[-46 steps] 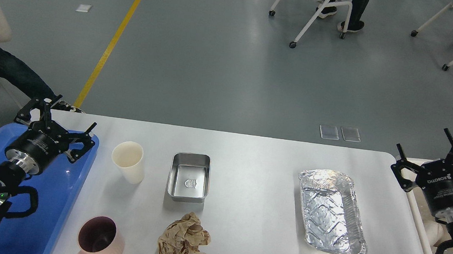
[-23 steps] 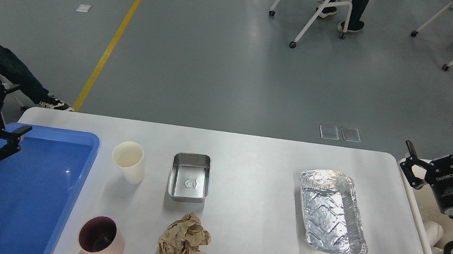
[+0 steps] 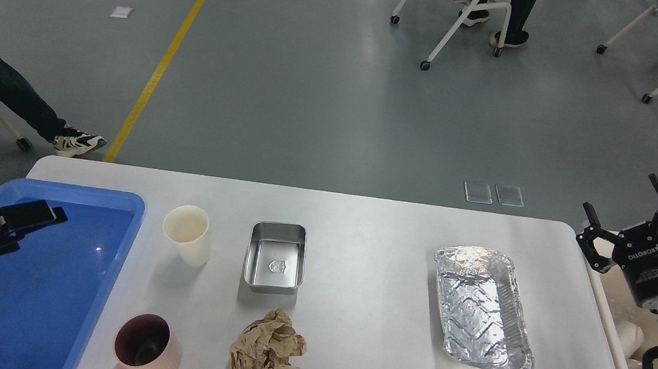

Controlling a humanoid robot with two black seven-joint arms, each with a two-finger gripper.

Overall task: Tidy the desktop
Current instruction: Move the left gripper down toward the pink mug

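the large smooth white rectangular desktop (image 3: 373, 226) carries a blue plastic tray (image 3: 57, 296) at its left, then a cream paper cup (image 3: 188, 234), a small steel rectangular pan (image 3: 275, 257), a crumpled foil tray (image 3: 482, 307) to the right, and nearer, a pink mug (image 3: 145, 348) and crumpled brown paper (image 3: 266, 353).

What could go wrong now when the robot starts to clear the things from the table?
The paper cup stands upright and looks light, so a sideways touch may tip it. The foil tray is thin and may crumple if pinched. The mug sits at the near table edge beside the blue tray; a careless reach may knock it off.
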